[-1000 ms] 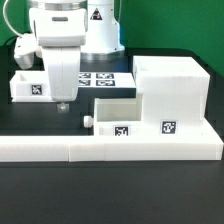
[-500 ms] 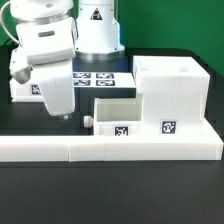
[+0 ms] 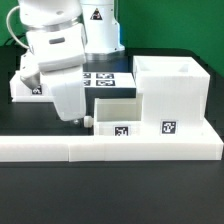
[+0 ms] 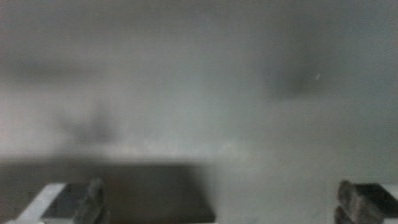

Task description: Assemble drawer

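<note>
The tall white housing [image 3: 170, 92] with a square tag stands at the exterior view's right. A shallow tagged tray [image 3: 117, 115] lies against its left side, with its round knob [image 3: 86, 121] pointing left. A second tray [image 3: 24, 88] lies at the far left, partly hidden behind the arm. My gripper [image 3: 73, 117] hangs low, just left of the knob, close to the table. In the blurred wrist view the gripper [image 4: 217, 205] shows two dark fingers [image 4: 71, 203] far apart with nothing between them: it is open and empty.
The marker board [image 3: 102, 78] lies at the back by the robot base. The long low white L-shaped border wall [image 3: 110, 149] runs along the front and up the right side, right in front of the tray and housing.
My gripper has moved a little lower, staying beside the front tray's knob. The parts have not moved.
</note>
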Motion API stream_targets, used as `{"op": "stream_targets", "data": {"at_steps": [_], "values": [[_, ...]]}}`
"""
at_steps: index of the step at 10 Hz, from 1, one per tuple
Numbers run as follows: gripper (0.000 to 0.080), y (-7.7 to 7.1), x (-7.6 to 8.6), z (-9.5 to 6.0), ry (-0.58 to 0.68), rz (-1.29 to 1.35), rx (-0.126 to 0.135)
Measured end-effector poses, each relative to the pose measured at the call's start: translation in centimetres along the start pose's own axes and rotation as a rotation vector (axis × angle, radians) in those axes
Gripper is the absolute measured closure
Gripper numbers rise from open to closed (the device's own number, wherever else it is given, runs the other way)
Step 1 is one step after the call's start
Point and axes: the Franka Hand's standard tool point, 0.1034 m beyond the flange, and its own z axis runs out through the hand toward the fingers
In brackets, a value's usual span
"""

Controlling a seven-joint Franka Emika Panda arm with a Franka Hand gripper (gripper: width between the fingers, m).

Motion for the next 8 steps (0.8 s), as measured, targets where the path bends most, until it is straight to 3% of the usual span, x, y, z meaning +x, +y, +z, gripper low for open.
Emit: {"op": "stream_targets", "data": {"at_steps": [3,8], "values": [[0.0150,0.6,2.0,0.2,-0.011,0.106,0.005],[0.0150,0.6,2.1,0.2,-0.032,0.161,0.008]]}}
